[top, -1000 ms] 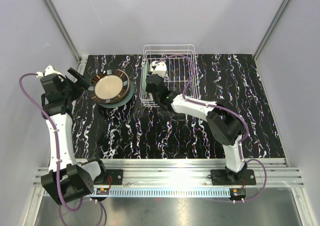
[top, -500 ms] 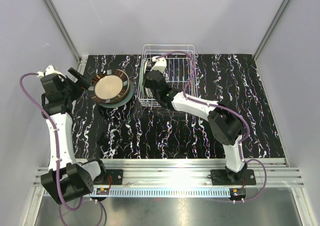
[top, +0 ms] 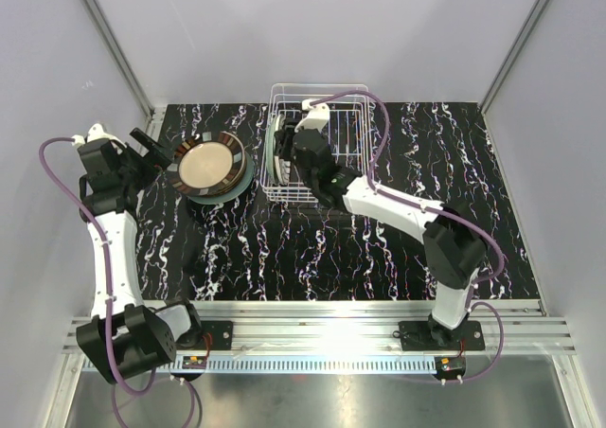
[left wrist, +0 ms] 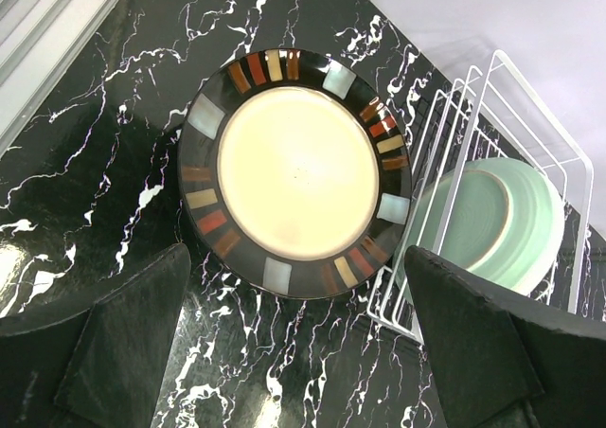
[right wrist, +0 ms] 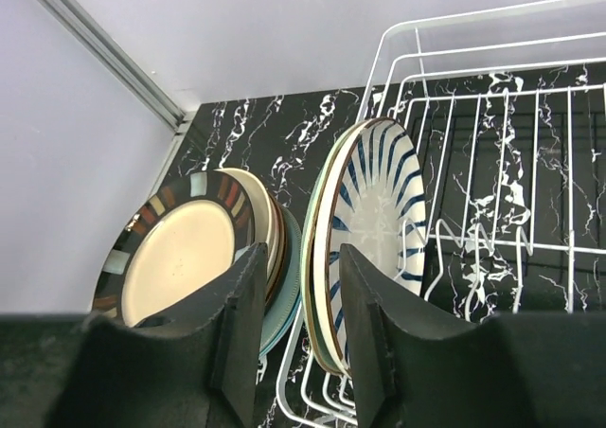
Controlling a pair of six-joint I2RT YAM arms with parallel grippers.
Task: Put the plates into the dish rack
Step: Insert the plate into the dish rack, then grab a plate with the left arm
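The white wire dish rack [top: 320, 88] stands at the back middle of the table. Three plates stand on edge at its left end [top: 275, 153]: a pale green one [left wrist: 497, 222], a cream one with a brown rim, and a white plate with blue stripes [right wrist: 379, 205]. My right gripper [top: 290, 155] [right wrist: 301, 314] hovers over their rims, open, gripping nothing. A stack of plates [top: 210, 166] lies left of the rack [right wrist: 492, 247], topped by a cream plate with a dark, colour-blocked rim [left wrist: 298, 172] [right wrist: 175, 258]. My left gripper [top: 156, 153] [left wrist: 303, 352] is wide open beside that stack, apart from it.
The black marbled table [top: 284, 248] is walled in by grey panels at the back and on both sides. A metal rail [top: 322, 319] with both arm bases runs along the near edge. The rack [left wrist: 469, 144] nearly touches the stack's right side.
My right gripper's jaws have spread apart and let go of the blue-striped plate, which stands in the rack. The right arm's elbow has swung right. The left arm has not moved.
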